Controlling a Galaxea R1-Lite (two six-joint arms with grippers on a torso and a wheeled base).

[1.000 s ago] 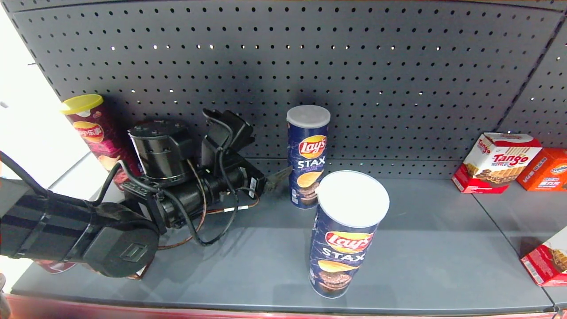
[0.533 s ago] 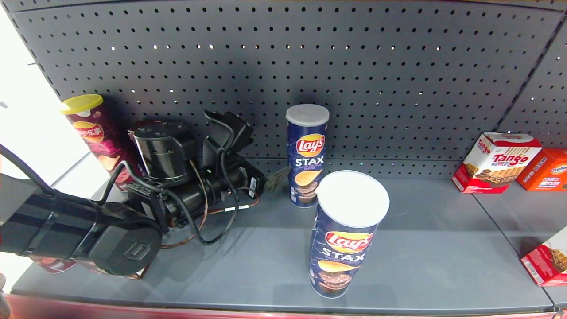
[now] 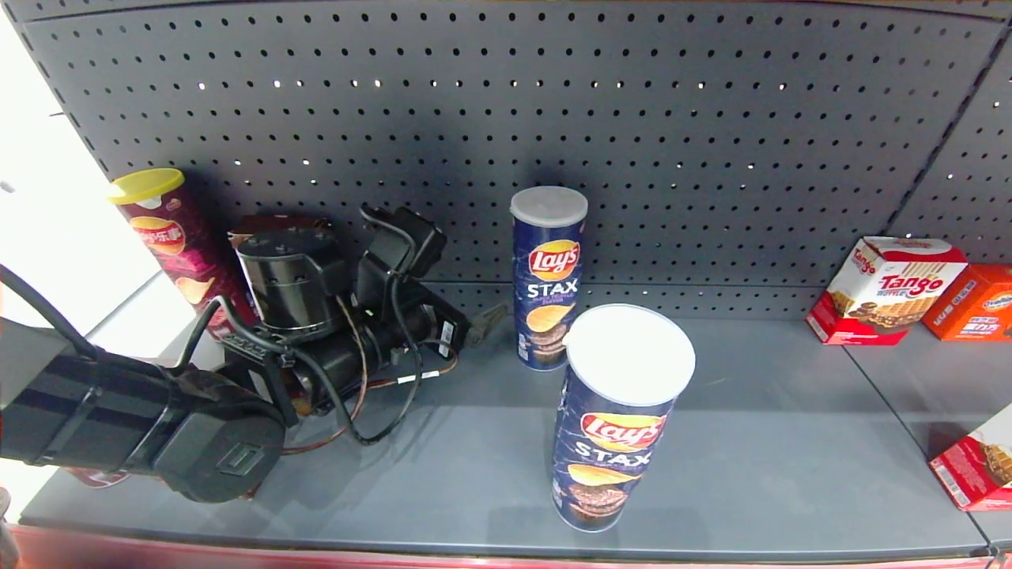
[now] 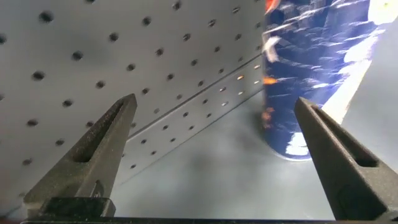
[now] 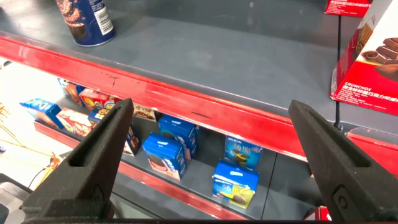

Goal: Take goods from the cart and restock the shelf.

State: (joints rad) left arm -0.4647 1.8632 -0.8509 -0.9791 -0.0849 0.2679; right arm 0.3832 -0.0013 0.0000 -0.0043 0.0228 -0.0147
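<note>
Upright on the shelf (image 3: 751,442), long axes vertical, lids up: rear blue can (image 3: 548,276) near the pegboard (image 3: 632,118), front blue can (image 3: 613,419) nearer the edge; left hand (image 4: 214,102) spread wide and empty, lying level just beside the rear blue can, pointing toward it; right hand (image 5: 211,106) likewise agape, holding nothing, out before the shelf front

A yellow-lidded maroon can (image 3: 162,229) stands far left on the shelf (image 3: 751,442). Far right, a red-and-white wafer box (image 3: 885,291) sits just beside an orange box (image 3: 976,304), another red box (image 3: 976,466) nearer the front. Small blue boxes (image 5: 168,152) sit on the level below.
</note>
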